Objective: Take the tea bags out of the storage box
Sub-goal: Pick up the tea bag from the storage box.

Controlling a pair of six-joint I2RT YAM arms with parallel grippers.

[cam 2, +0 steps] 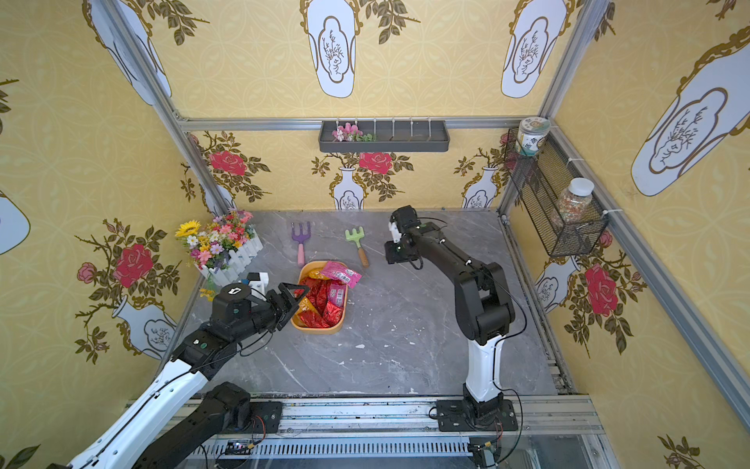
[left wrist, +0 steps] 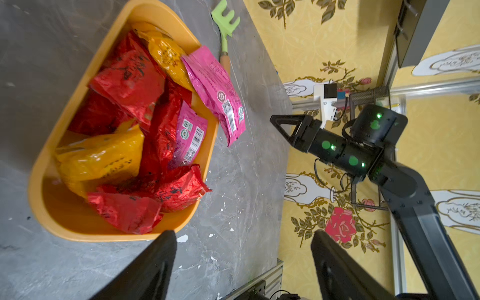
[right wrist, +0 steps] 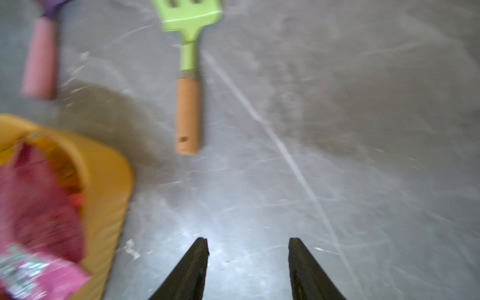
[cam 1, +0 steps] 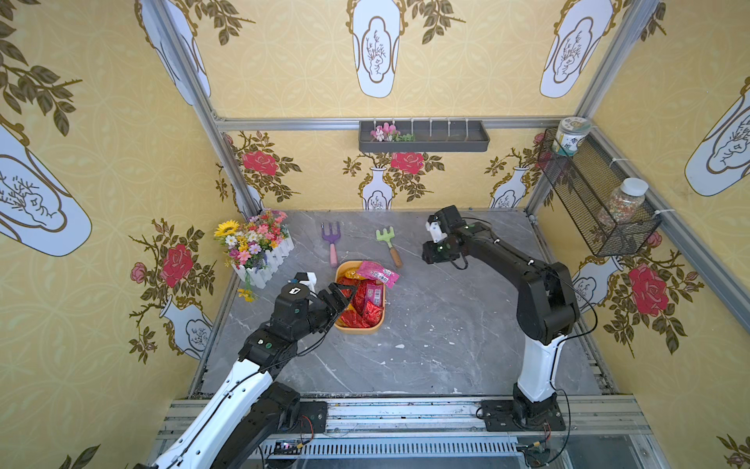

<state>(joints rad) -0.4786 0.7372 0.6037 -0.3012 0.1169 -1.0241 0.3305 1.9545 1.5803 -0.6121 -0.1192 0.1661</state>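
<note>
While the L gripper [cam 1: 351, 293] hangs at the rim of the box [cam 1: 359, 328], jaws spread wide & empty, the R gripper [right wrist: 248, 240] hovers well apart over bare table [cam 1: 426, 345], jaws parted, holding nothing. Tea bags [cam 1: 361, 304] lie heaped in the box, mid-table; one pink bag [cam 1: 379, 274] droops over its far rim.
</note>
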